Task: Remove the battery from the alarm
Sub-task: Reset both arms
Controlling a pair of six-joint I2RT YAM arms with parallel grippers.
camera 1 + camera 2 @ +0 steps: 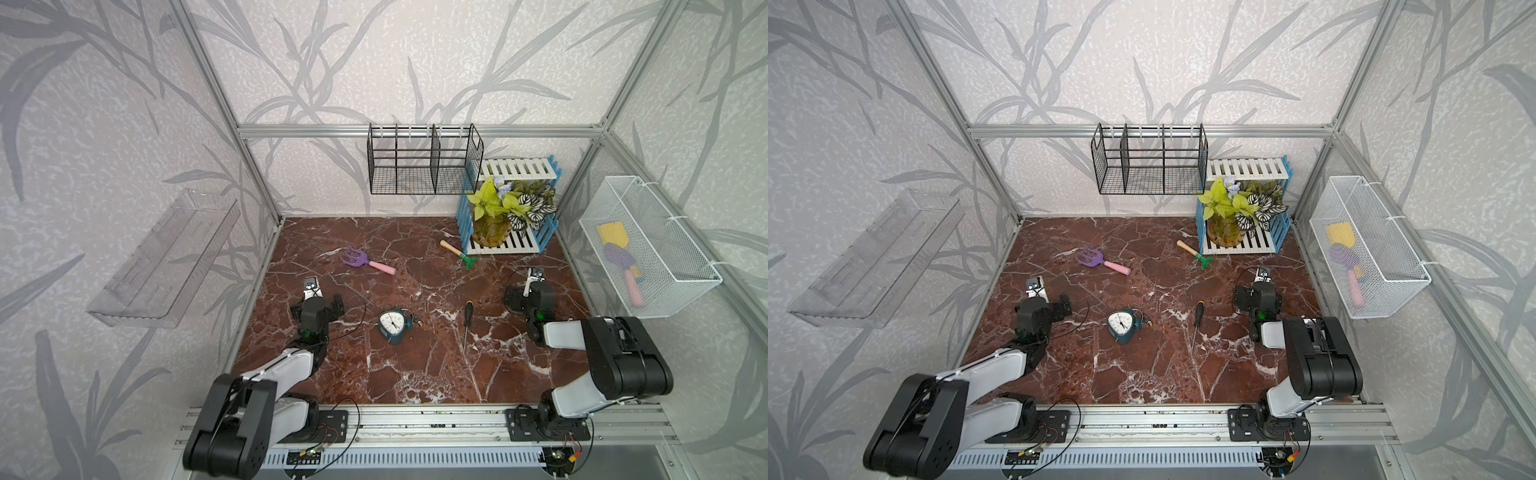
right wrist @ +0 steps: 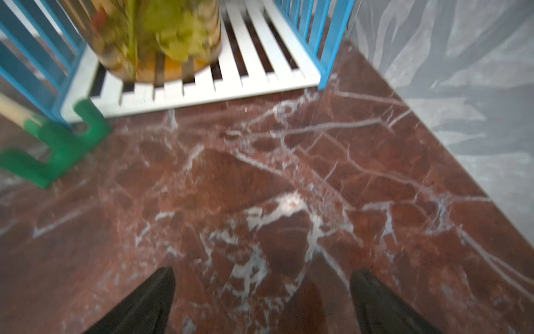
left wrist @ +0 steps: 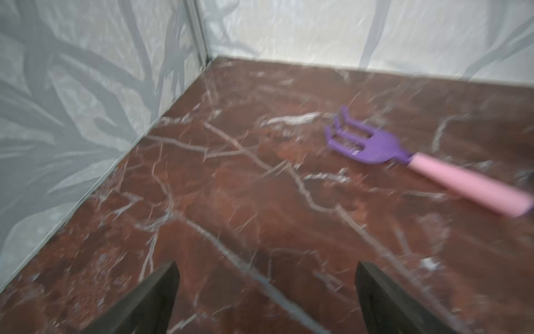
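Observation:
The alarm (image 1: 392,326) (image 1: 1122,326), dark teal with a white dial, lies dial-up near the middle of the marble table in both top views. Just right of it lies a tiny dark piece with yellowish marks, the battery (image 1: 417,321) (image 1: 1147,321); whether it touches the clock I cannot tell. My left gripper (image 1: 318,301) (image 1: 1042,305) (image 3: 266,264) is left of the alarm, open and empty over bare marble. My right gripper (image 1: 530,295) (image 1: 1254,297) (image 2: 263,271) is far right, also open and empty. Neither wrist view shows the alarm or the battery.
A screwdriver (image 1: 467,320) (image 1: 1198,318) lies between the alarm and my right arm. A purple rake (image 1: 365,259) (image 3: 375,144) lies behind my left gripper. A green rake (image 1: 461,253) (image 2: 57,144) lies by the blue-and-white shelf (image 1: 536,168) (image 2: 260,66) holding a plant. Baskets hang on the walls.

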